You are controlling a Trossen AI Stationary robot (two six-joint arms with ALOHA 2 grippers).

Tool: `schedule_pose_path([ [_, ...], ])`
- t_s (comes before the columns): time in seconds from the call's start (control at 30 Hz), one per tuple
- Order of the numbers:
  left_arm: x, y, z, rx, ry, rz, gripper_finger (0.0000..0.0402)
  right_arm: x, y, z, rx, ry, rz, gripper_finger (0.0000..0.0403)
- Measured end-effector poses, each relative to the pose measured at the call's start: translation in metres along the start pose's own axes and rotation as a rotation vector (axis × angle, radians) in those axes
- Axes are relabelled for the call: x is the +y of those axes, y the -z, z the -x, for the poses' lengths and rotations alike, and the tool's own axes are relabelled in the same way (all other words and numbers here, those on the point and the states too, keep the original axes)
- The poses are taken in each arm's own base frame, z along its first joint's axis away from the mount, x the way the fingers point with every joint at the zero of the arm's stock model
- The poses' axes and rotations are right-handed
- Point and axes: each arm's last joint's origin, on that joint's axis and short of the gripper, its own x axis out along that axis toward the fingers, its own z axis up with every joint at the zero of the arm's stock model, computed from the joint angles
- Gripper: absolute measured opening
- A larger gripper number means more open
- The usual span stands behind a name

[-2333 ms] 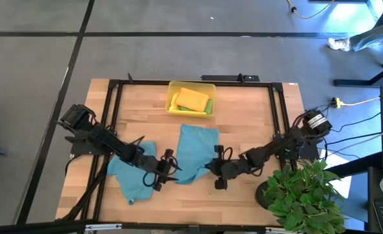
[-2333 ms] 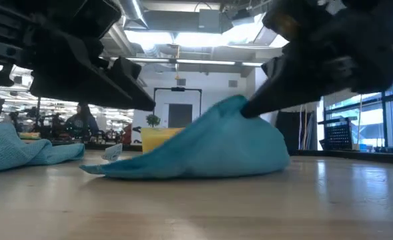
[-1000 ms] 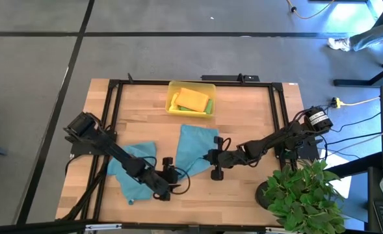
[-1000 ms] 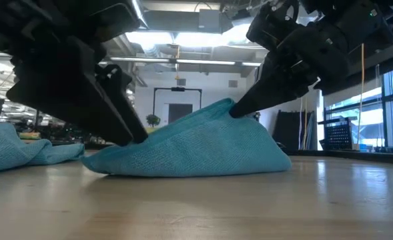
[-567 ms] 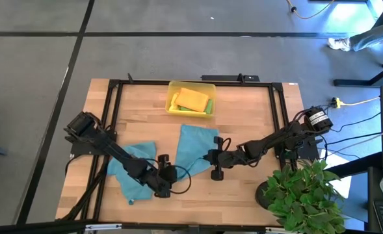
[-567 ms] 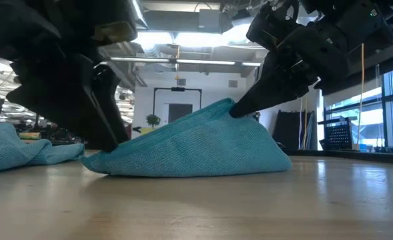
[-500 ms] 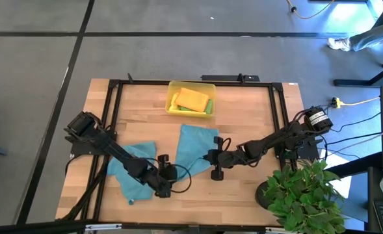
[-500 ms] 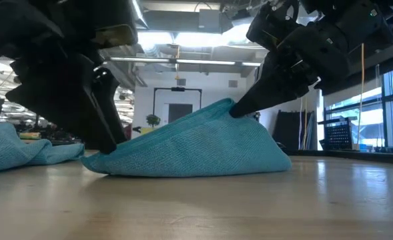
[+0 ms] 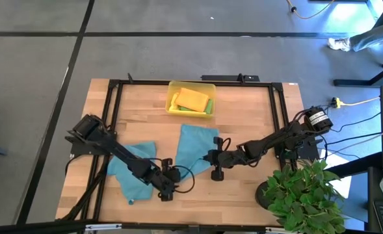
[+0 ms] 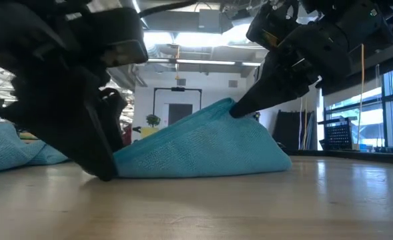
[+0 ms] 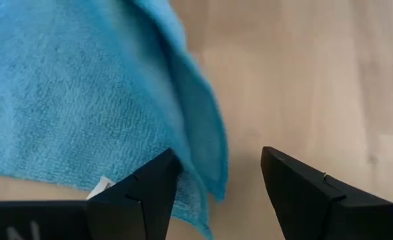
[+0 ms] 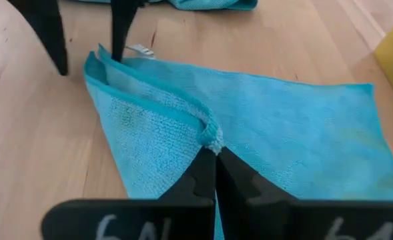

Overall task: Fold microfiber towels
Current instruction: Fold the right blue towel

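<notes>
Softly tented teal towel (image 10: 203,147) — nubby microfiber, pinched peak.

You see a soft teal-blue cloth towel (image 10: 203,147) lying in a heap on the pale wooden table (image 10: 249,207). The right gripper (image 10: 238,110), dark and pointed, pinches the towel's top fold tight and lifts it into a peak, up at about one o'clock from the heap's middle. The left gripper (image 10: 106,175) reaches down to the table at the towel's eight o'clock corner, right beside the cloth. Another crumpled teal-blue towel (image 10: 16,150) lies out at nine o'clock, partly hidden behind the left arm.
</notes>
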Motion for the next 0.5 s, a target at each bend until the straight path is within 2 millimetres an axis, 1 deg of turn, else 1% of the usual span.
schedule_pose_path([
  [0.17, 0.005, -0.002, -0.003, -0.015, -0.048, 0.021, 0.0206, 0.0, 0.0, 0.0, 0.0, -0.001, -0.003, 0.0],
  [0.27, 0.007, -0.002, -0.004, -0.025, -0.074, 0.033, 0.0193, 0.0, 0.0, 0.0, 0.002, -0.009, -0.002, 0.0],
  [0.37, 0.009, -0.002, -0.004, -0.026, -0.097, 0.028, 0.0162, 0.001, 0.0, 0.0, 0.006, -0.021, -0.002, 0.0],
  [0.5, 0.012, -0.002, -0.005, -0.025, -0.122, 0.01, 0.01, 0.001, 0.0, 0.0, 0.009, -0.033, -0.002, 0.0],
])
